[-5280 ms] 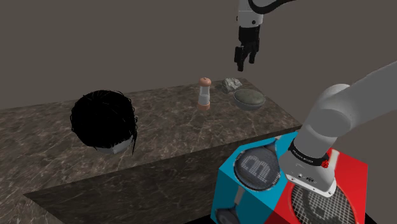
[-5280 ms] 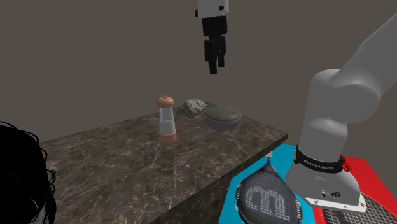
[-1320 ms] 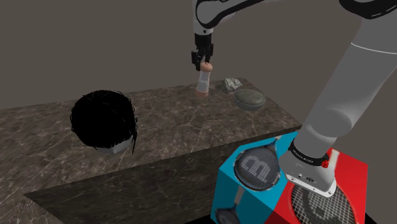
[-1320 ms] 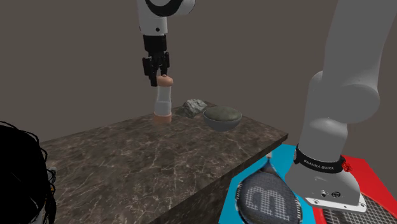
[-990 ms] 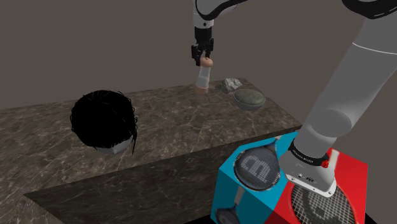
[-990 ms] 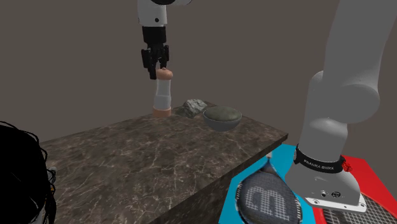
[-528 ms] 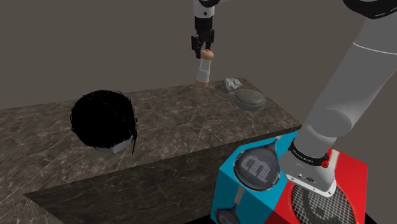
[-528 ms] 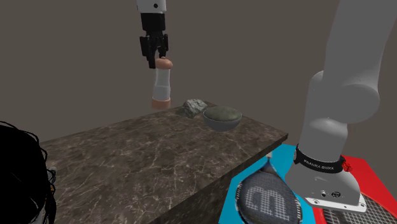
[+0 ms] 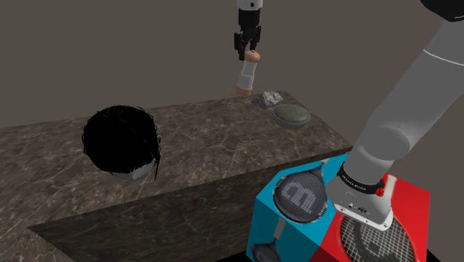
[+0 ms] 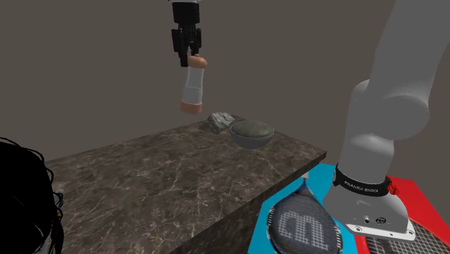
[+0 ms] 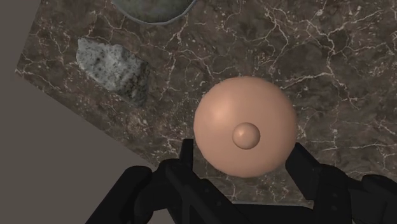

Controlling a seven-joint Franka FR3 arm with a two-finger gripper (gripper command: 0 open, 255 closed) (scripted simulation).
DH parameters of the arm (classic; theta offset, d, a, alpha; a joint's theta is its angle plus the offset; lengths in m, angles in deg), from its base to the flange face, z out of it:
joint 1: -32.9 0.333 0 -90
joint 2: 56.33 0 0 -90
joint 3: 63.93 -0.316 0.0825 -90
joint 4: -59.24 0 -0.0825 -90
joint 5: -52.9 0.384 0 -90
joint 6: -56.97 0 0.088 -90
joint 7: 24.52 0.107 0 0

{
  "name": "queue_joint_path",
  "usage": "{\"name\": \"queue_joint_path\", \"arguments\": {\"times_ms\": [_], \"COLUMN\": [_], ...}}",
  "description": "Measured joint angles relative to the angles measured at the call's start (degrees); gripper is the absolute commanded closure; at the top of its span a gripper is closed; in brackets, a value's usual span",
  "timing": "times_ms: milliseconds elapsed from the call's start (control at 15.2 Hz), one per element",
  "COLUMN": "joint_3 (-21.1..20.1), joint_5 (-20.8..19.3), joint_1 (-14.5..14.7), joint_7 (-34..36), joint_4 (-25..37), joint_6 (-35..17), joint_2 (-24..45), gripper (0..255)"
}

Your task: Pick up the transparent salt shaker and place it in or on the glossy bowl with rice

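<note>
Peach at cap and foot, pale between: the salt shaker [image 9: 246, 74], off the dark marble counter [image 9: 208, 149] altogether. Hung a little above the stone a second ago with the gripper [image 9: 248, 50] already at its top; since then raised well clear and swung across toward the grey bowl [image 9: 291, 115]. Hangs slightly tilted in the second exterior view, foot a little off to that view's left. Means the pick-up is done and the carry begun, with the placing not yet made. Short of the goal for now: up in the air near the counter's far edge, with the grey rock [image 9: 269, 98] between it and the bowl.

As for the gripper: narrow, closed on the rounded cap from two sides, black fingers [image 11: 304, 170] pressed against its flanks in the wrist view. Grips by the cap alone, body dangling free below. Could probably swing or slip, so a gentle move over the bowl and down seems wise.
</note>
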Motion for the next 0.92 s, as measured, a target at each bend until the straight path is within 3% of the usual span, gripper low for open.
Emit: {"name": "queue_joint_path", "arguments": {"times_ms": [924], "joint_3": [9.16], "joint_5": [-2.5], "joint_1": [-5.62], "joint_7": [-14.64], "joint_4": [-10.58], "joint_6": [6.81], "joint_2": [-18.74], "gripper": [255]}}
